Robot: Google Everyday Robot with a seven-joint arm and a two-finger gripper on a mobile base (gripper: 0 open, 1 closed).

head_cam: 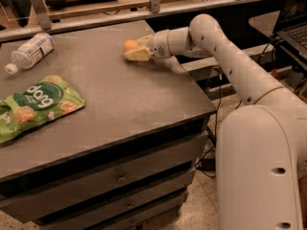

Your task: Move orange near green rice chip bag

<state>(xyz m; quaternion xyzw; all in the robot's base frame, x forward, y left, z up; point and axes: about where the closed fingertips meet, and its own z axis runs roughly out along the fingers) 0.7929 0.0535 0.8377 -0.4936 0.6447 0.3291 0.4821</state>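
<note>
While your gripper sits low at the table's far edge, jaws parted around the orange, green rice chip bag well apart, left.

Gripper apparently touching orange at table's rear.

White "dang" on green rice chip bag; gripper by orange.
</note>
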